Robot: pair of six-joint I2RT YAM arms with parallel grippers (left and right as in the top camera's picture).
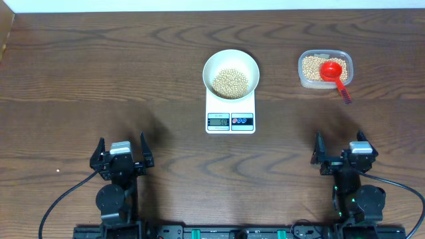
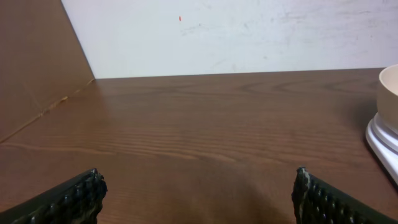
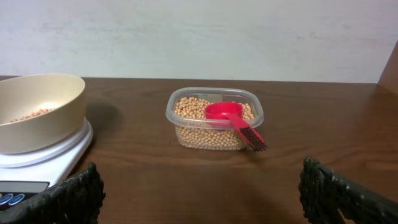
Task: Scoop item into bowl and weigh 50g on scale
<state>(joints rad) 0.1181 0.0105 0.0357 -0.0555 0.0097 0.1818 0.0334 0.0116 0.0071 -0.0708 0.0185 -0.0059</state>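
Observation:
The white bowl (image 1: 230, 71) stands on the white scale (image 1: 230, 119) at mid-table, holding a heap of tan beans (image 1: 230, 82). More beans (image 1: 312, 66) fill a clear tub (image 1: 325, 69) at the back right, with a red scoop (image 1: 334, 74) resting in it, handle over the front rim. In the right wrist view the tub (image 3: 214, 118), scoop (image 3: 231, 118), bowl (image 3: 37, 109) and scale (image 3: 43, 163) lie ahead. My left gripper (image 1: 122, 154) and right gripper (image 1: 342, 151) sit near the front edge, both open and empty, far from everything. The left wrist view catches the bowl's edge (image 2: 388, 87).
Bare brown wood lies between the grippers and the scale. A white wall (image 3: 199, 37) rises behind the table. A brown panel (image 2: 34, 62) stands at the far left in the left wrist view.

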